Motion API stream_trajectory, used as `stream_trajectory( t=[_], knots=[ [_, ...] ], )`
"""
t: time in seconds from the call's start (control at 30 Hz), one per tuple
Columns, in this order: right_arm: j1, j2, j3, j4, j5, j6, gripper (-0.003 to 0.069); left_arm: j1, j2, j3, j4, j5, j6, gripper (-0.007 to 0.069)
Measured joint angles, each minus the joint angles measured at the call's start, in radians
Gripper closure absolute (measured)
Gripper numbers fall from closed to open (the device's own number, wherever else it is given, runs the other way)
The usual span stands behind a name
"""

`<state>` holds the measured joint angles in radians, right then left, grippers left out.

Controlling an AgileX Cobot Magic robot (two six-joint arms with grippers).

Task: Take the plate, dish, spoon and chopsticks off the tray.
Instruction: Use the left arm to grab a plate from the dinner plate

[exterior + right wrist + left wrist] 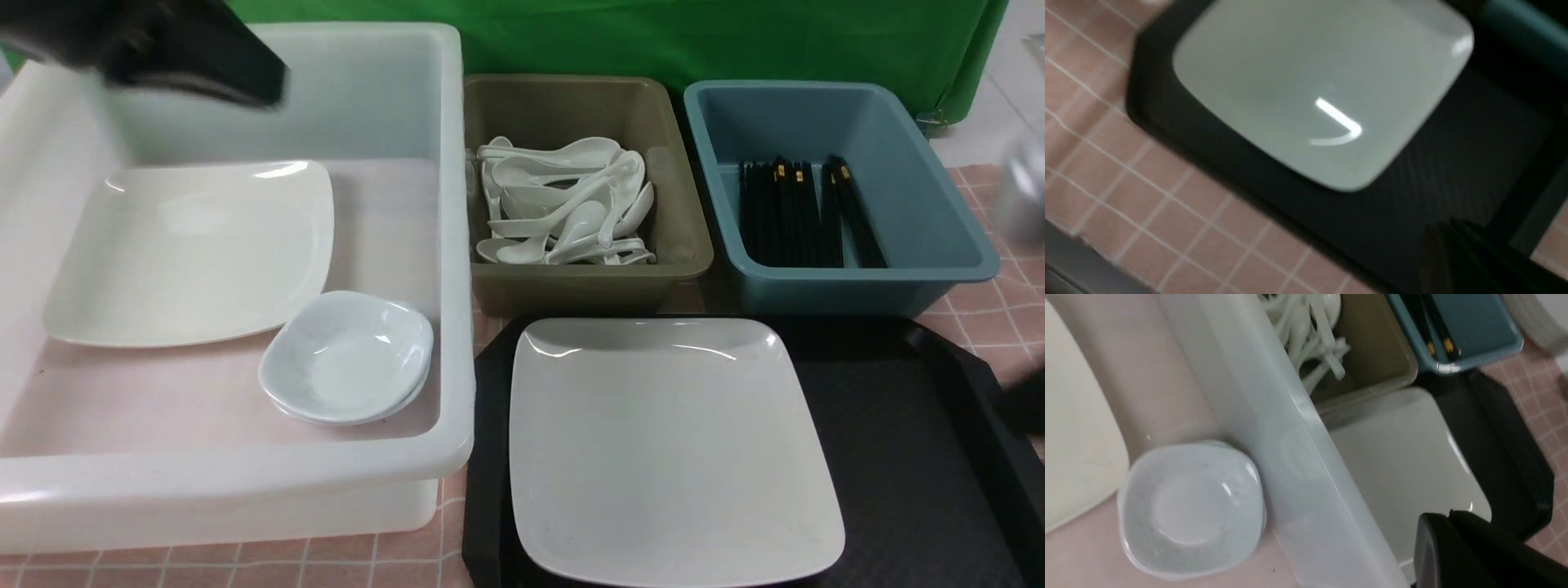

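- Found the tray (898, 457) at the near edge of the table (996, 310), carrying one thing only: the plate (669, 449), lying flat on its left part.
- Judged the plate stiff, glossy and slippery, fairly heavy, and liable to break if dropped. Best pinched at the raised rim, since the rest sat flush. Counted two of the kind: this one and a second plate (188, 253) in the white bin (457, 245).
- Saw the left gripper (261, 82) clenched and empty above the white bin, and the right gripper (1457, 253) clenched on nothing near the tray's right edge.
- Counted what looked like two of the dish (347, 355), stacked in the white bin just beside the second plate. Judged them light, slick and easily chipped.
- Could not count every spoon (563, 204) in the olive bin (678, 245); guessed roughly ten.
- Could not number the chopsticks (804, 212), bundled in the blue bin (939, 229).
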<state>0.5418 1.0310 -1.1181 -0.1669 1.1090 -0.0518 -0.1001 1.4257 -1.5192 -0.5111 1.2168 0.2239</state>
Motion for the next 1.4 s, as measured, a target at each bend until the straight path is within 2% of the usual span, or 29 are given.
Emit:
stream_trajectory(
  t=[0.1, 0.23, 0.27, 0.37, 0.43, 0.5, 0.53, 0.57, 0.6, 0.63, 0.7, 0.87, 1.0, 1.13, 1.4],
  knots=[
    [-0.091, -0.113, 0.183, -0.001, -0.036, 0.015, 0.0629, -0.167, 0.001, 0.094, 0.071, -0.002, -0.098, 0.0617],
    [-0.142, -0.201, 0.309, -0.002, -0.049, 0.016, 0.0629, -0.387, 0.001, 0.211, 0.135, -0.060, -0.208, 0.0595],
    [-0.144, -0.201, 0.313, -0.002, -0.049, 0.016, 0.0629, -0.399, 0.001, 0.216, 0.135, -0.060, -0.208, 0.0592],
    [-0.150, -0.257, 0.348, 0.001, -0.068, 0.018, 0.0629, -0.588, 0.002, 0.277, 0.284, -0.089, -0.393, 0.0532],
    [-0.150, -0.282, 0.350, 0.005, -0.079, 0.019, 0.0629, -0.702, 0.002, 0.294, 0.390, -0.077, -0.442, 0.0475],
    [-0.150, -0.300, 0.350, 0.012, -0.086, 0.021, 0.0629, -0.837, 0.006, 0.304, 0.503, -0.066, -0.428, 0.0396],
    [-0.150, -0.301, 0.350, 0.013, -0.086, 0.021, 0.0629, -0.848, 0.006, 0.304, 0.511, -0.066, -0.423, 0.0396],
    [-0.150, -0.306, 0.350, 0.018, -0.088, 0.022, 0.0629, -0.931, 0.015, 0.309, 0.573, -0.076, -0.358, 0.0339],
    [-0.150, -0.307, 0.350, 0.020, -0.088, 0.022, 0.0629, -0.950, 0.016, 0.309, 0.587, -0.081, -0.338, 0.0333],
    [-0.150, -0.309, 0.350, 0.024, -0.089, 0.022, 0.0629, -1.011, 0.028, 0.309, 0.629, -0.101, -0.261, 0.0293],
    [-0.150, -0.309, 0.350, 0.027, -0.089, 0.022, 0.0629, -1.073, 0.051, 0.309, 0.674, -0.132, -0.165, 0.0262],
    [-0.150, -0.309, 0.350, 0.029, -0.089, 0.022, 0.0629, -1.143, 0.157, 0.309, 0.730, -0.158, 0.045, 0.0235],
    [-0.150, -0.309, 0.350, 0.030, -0.089, 0.022, 0.0629, -1.148, 0.239, 0.309, 0.822, -0.158, 0.115, 0.0231],
    [-0.150, -0.309, 0.350, 0.031, -0.089, 0.022, 0.0629, -1.137, 0.302, 0.309, 0.935, -0.165, 0.131, 0.0231],
    [-0.150, -0.309, 0.350, 0.031, -0.089, 0.022, 0.0629, -1.065, 0.396, 0.309, 0.954, -0.210, 0.113, 0.0231]
  ],
)
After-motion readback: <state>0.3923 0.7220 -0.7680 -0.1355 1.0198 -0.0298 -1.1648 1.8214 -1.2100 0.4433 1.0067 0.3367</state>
